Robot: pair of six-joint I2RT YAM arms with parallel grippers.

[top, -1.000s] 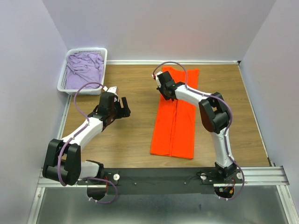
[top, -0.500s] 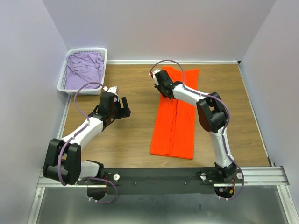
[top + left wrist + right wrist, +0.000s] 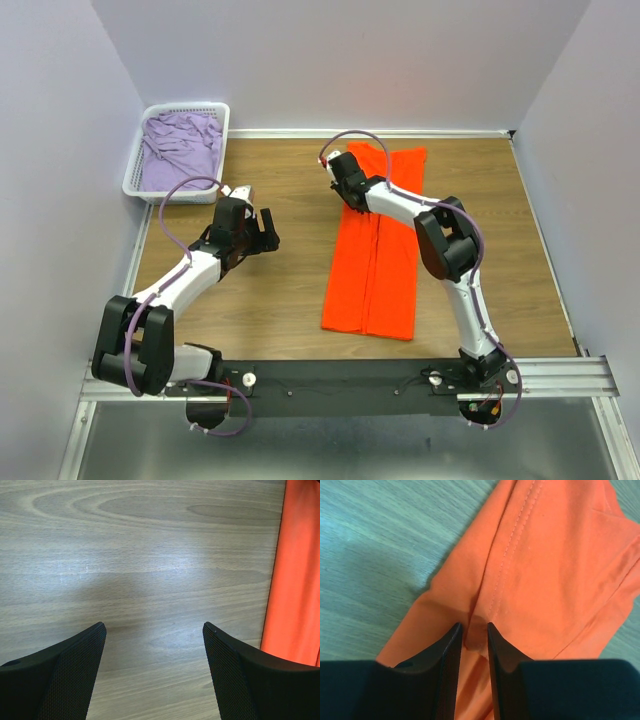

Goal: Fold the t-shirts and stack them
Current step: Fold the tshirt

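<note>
The orange t-shirt (image 3: 374, 250) lies folded into a long strip on the table, running from the far middle toward the near edge. My right gripper (image 3: 346, 178) sits at the strip's far left part, its jaws nearly closed and pinching a fold of the orange cloth (image 3: 530, 570) between them. My left gripper (image 3: 262, 232) is open and empty, low over bare wood left of the strip; the strip's edge (image 3: 295, 580) shows at the right of the left wrist view. The lilac t-shirt (image 3: 180, 148) lies crumpled in the basket.
The white lattice basket (image 3: 140, 185) stands at the far left corner against the left wall. Grey walls close the table on the left, back and right. The wooden table (image 3: 270, 300) shows between the arms.
My right gripper has shifted slightly left and farther along the far end of the orange strip. The left arm has not moved.
</note>
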